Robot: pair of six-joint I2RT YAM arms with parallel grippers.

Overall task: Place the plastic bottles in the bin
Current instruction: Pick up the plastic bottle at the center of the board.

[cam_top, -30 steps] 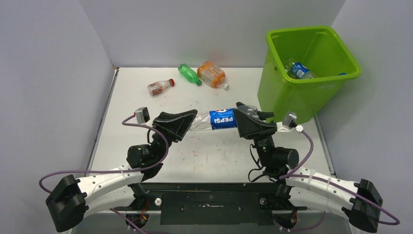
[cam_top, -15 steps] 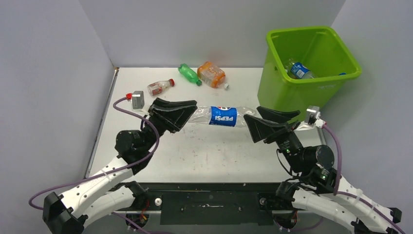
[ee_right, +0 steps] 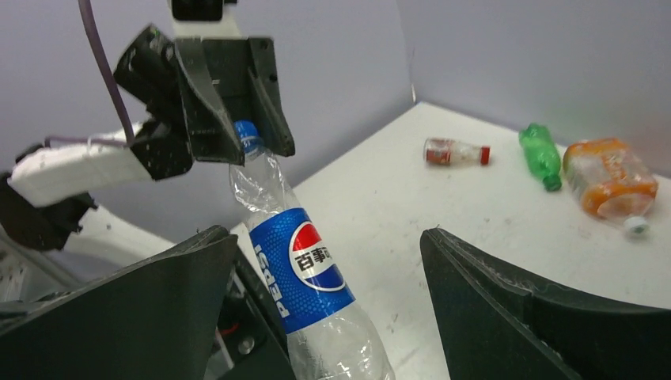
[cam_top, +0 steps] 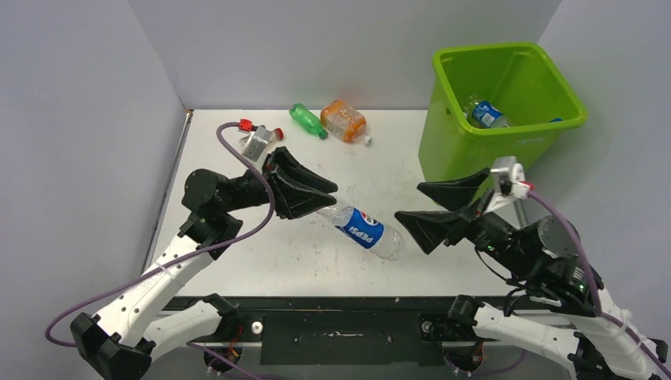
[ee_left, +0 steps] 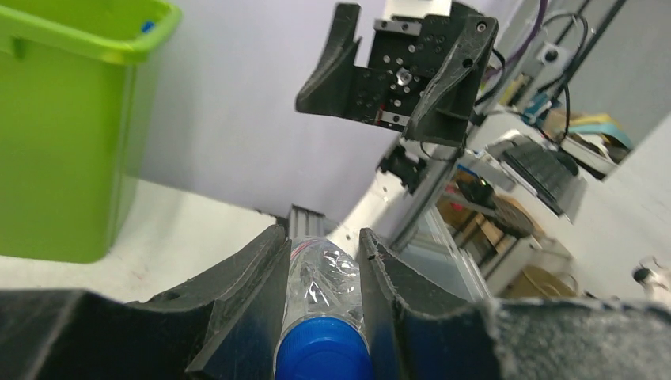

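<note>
Overhead; facing wrist views (bottle point(cam_top: 365, 229) shared)

left gripper point(ee_left: 323, 239): jaws clamped on bottle point(ee_left: 326, 279) neck | bin point(ee_left: 59, 134): left | right gripper point(ee_left: 392, 89): spread

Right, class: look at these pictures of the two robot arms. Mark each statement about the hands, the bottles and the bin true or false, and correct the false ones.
1. The left hand grips the Pepsi bottle at its cap end. True.
2. The right hand is shut on that bottle. False: it is open, and the top view shows a gap between it and the bottle.
3. The bin has nothing in it. False: a blue-labelled bottle lies inside.
4. A green bottle and an orange bottle lie side by side on the far part of the table. True.
</note>
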